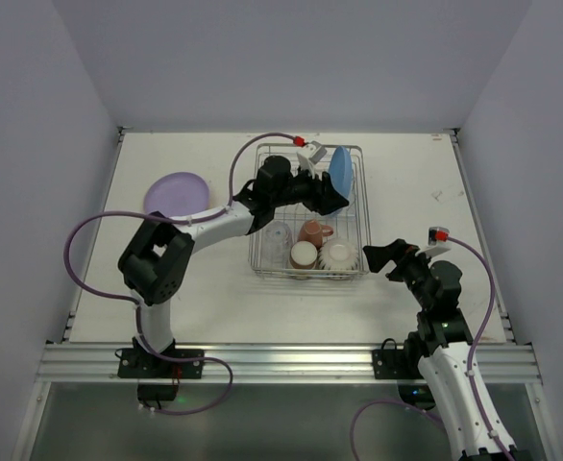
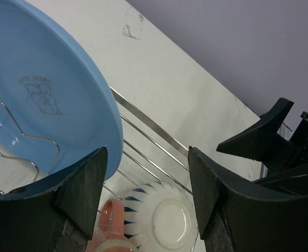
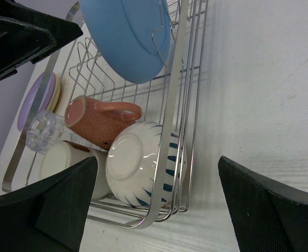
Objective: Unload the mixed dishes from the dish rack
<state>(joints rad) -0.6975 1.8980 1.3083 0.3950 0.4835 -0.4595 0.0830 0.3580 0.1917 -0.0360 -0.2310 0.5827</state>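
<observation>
The dish rack [image 1: 355, 213] stands mid-table. A blue plate [image 1: 340, 171] leans upright at its far right. My left gripper [image 1: 326, 195] hangs open inside the rack beside that plate; in the left wrist view the plate's [image 2: 38, 89] rim lies at the left finger's [image 2: 83, 194] tip, and nothing is clamped. Below the gap sit the cream bowl [image 2: 164, 220] and a cup's handle [image 2: 112, 218]. My right gripper [image 1: 382, 257] stands wide open at the rack's near right corner, facing the bowl [image 3: 133, 163], a reddish-brown cup [image 3: 99, 121], a second cup [image 3: 64, 163] and the glass tumbler [image 3: 43, 131].
A purple plate [image 1: 176, 194] lies on the table left of the rack, with a yellowish rim showing under it in the right wrist view. The left arm [image 1: 214, 226] reaches over the rack's left side. Walls close in the table at the back and on both sides.
</observation>
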